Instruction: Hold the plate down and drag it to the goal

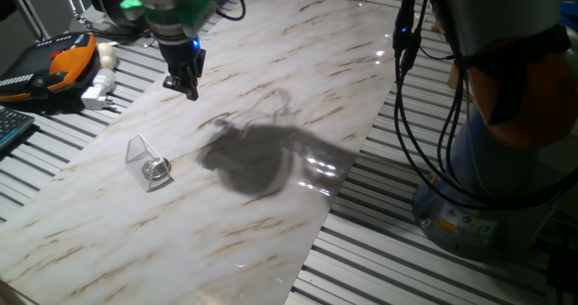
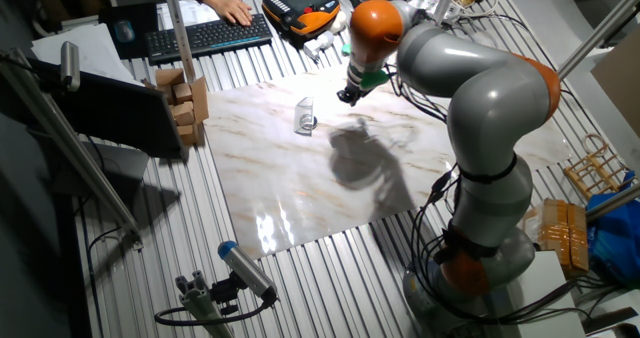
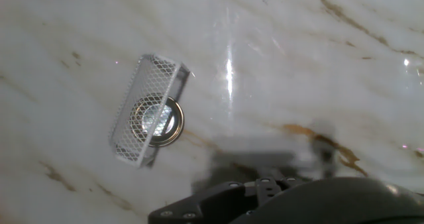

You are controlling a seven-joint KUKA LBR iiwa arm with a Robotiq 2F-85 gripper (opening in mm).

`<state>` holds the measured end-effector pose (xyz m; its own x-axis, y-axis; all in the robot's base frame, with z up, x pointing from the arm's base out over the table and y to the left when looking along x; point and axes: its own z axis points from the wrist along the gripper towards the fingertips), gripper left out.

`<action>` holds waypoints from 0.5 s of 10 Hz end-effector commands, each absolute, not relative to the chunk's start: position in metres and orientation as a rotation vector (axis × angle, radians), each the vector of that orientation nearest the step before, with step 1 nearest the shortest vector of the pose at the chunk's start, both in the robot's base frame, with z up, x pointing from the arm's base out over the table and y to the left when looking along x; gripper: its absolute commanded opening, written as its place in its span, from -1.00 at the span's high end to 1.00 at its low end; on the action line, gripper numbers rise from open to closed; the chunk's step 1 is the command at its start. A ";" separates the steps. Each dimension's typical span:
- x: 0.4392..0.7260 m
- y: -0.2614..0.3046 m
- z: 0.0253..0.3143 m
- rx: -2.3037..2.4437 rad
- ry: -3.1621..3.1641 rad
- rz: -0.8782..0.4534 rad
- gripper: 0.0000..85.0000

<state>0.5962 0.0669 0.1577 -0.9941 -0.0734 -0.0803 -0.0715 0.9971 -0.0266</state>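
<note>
One small shiny disc, the plate (image 3: 158, 120), lies flat on the marble-patterned table top (image 1: 271, 224), tucked partly under the goal (image 3: 147, 109), a white wire wedge whose upper face shows a fine mesh pattern in the hand view. In one fixed view the plate (image 1: 159, 168) sits at the open foot of the goal (image 1: 144, 160), touching it, near the left edge of the slab. In the other fixed view the pair reads as a small pale wedge (image 2: 305, 115) with the disc visible at its foot.

Well apart from them, the gripper (image 1: 187, 89) hangs in the air above the slab, holding nothing; I cannot tell for certain whether its dark fingers are closed. A blue light glows on the hand just above them, under a green collar. The grey arm with orange joints (image 2: 480, 88) arches over the table.

Beyond the slab on the slatted bench lie an orange and black handset (image 1: 54, 63), a keyboard (image 2: 205, 35) with a person's hand (image 2: 232, 10) on it, and cardboard boxes (image 2: 182, 98). No writing or label is legible
</note>
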 end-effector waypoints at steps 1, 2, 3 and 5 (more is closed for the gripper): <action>0.596 0.067 0.158 -0.110 3.057 -0.037 1.00; 0.596 0.067 0.157 -0.110 3.057 -0.037 1.00; 0.596 0.067 0.156 -0.110 3.055 -0.037 1.00; 0.595 0.069 0.155 -0.105 3.055 -0.025 1.00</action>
